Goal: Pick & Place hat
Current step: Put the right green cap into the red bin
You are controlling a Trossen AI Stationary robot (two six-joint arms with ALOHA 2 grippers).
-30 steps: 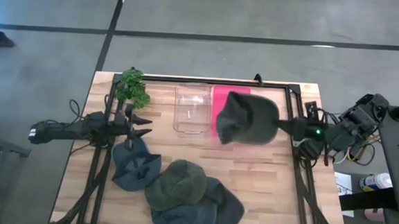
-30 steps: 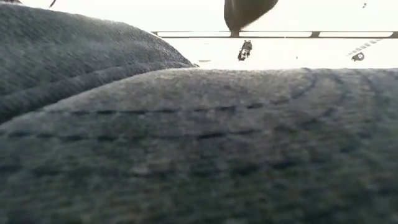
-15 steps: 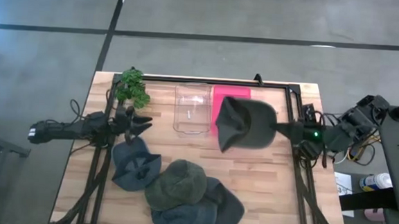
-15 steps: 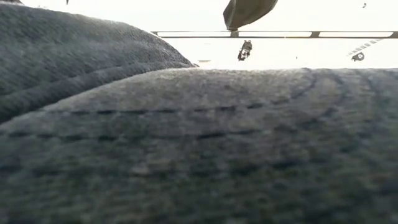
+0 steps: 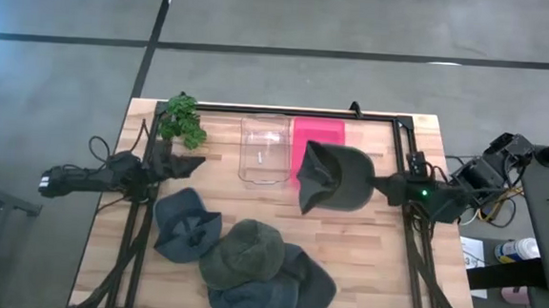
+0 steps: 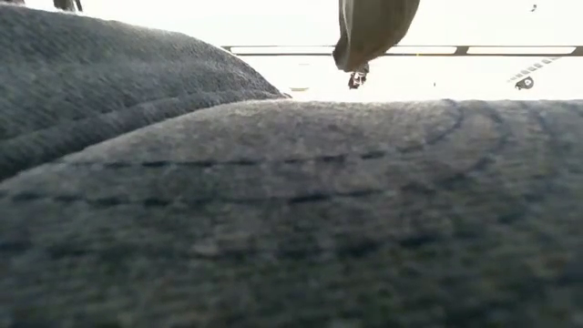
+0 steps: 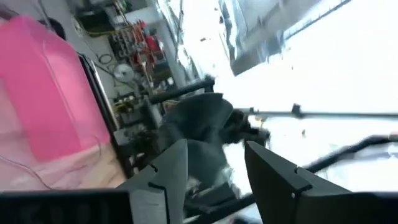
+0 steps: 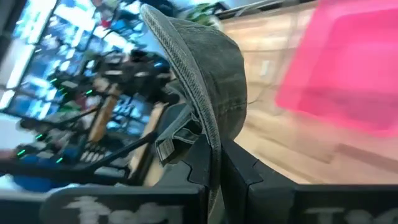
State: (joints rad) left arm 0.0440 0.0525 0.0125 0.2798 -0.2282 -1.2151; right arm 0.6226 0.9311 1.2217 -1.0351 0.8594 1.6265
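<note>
Gripping the dark hat (image 5: 338, 179) by its brim, right claw (image 5: 383, 187) clenched on the fabric, seen pinched between the fingers in the right wrist view. Hanging in the air over the surface (image 5: 374, 251), draped partly across the near edge of the pink tray (image 5: 320, 133), just beside the clear bin (image 5: 263, 151). Lying straight out from the right claw toward the middle of the surface, long side running left to right, bulk of the hat on the far side of the claw from the arm. Probably needing only a short carry toward the back to sit fully over the pink tray. Turning at the left edge, left claw (image 5: 180, 163) released, fingers spread, well apart from the held hat and nearer the heap of hats (image 5: 249, 262) at the front.
</note>
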